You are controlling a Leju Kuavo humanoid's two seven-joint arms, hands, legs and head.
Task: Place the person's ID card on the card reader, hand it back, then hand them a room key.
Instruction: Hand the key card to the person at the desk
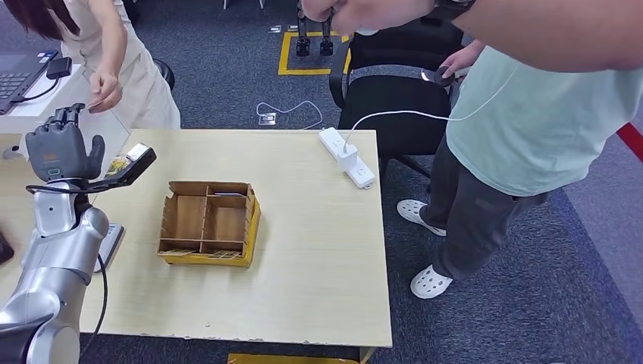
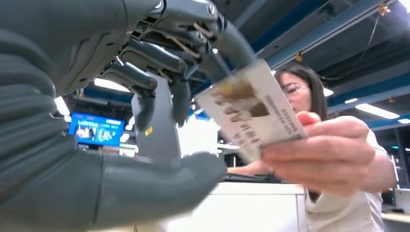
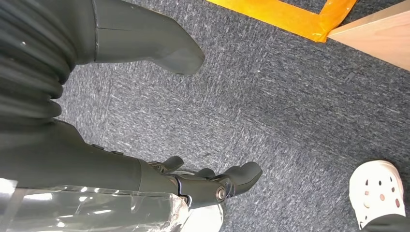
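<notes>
My left hand (image 1: 61, 148) is raised over the table's left edge with its fingers angled up. In the left wrist view a person's hand (image 2: 329, 154) holds the ID card (image 2: 251, 108) out between my spread fingers (image 2: 159, 55) and thumb (image 2: 159, 181). The card's upper corner lies at my fingers; the thumb stays apart from it. That person (image 1: 114, 45) stands at the far left. A flat white device (image 1: 111, 241), possibly the card reader, lies on the table partly under my left arm. My right hand (image 3: 121, 166) hangs over the carpet, holding nothing.
A wooden box (image 1: 206, 224) with compartments sits mid-table, a pale card edge in its far section. A white power strip (image 1: 347, 158) lies at the far edge. A second person in a mint shirt (image 1: 531, 114) stands right, by a black chair (image 1: 394, 91).
</notes>
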